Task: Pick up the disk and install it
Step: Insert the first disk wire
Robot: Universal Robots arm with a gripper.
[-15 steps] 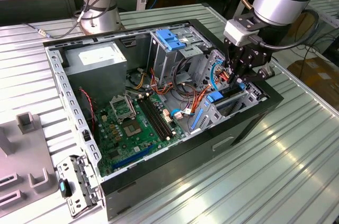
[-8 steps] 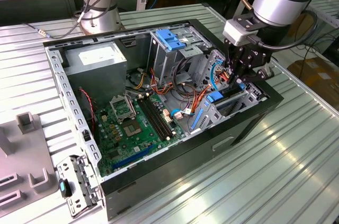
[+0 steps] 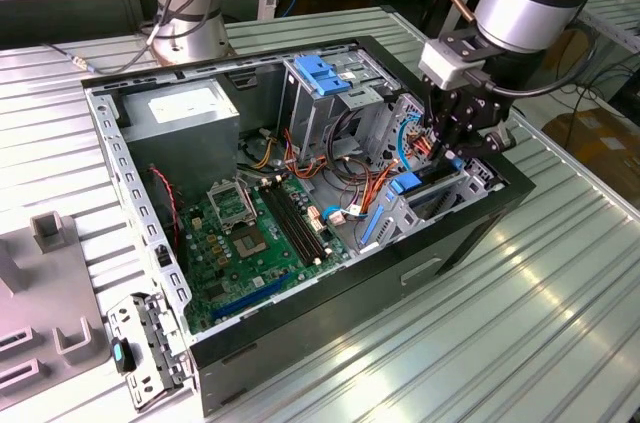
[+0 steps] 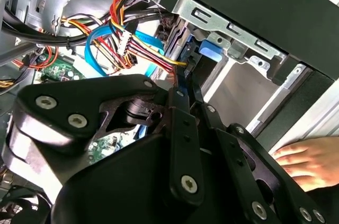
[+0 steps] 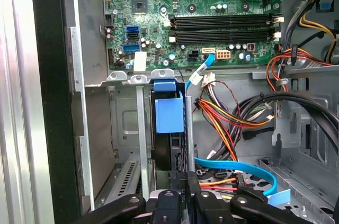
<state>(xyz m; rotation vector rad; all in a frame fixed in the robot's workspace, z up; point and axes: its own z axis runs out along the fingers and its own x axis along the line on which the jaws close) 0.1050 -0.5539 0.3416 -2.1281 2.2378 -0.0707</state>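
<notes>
Disk (image 5: 168, 114) is seen standing on edge inside the drive bay (image 5: 127, 128) at the front corner of the open computer case (image 3: 455, 243), a dark slab capped by a bright blue plastic carrier end. In the exterior view the same blue end (image 3: 405, 184) is found low in the bay, just under the gripper (image 3: 447, 148).

1 case is laid on its side on the ribbed metal table (image 3: 520, 343), and these are held in it:
- 1 green motherboard (image 3: 250, 243)
- 1 grey power supply (image 3: 185, 108)
- 1 upper drive cage topped by a light-blue latch (image 3: 320, 73)
- 1 flat blue cable (image 5: 238, 167)
- 1 bundle of red, orange and yellow wires (image 5: 222, 121)

In the second wrist view the gripper (image 4: 184, 78) is shown with its 2 black fingers (image 4: 180, 113) drawn together, tips just beside the disk's blue end (image 4: 209, 49); the disk's dark edge is pinched between them. In the first wrist view the gripper (image 5: 188, 181) is placed on the disk's dark edge.

1 person's hand (image 4: 307, 163) is rested against the outside of the case.
</notes>
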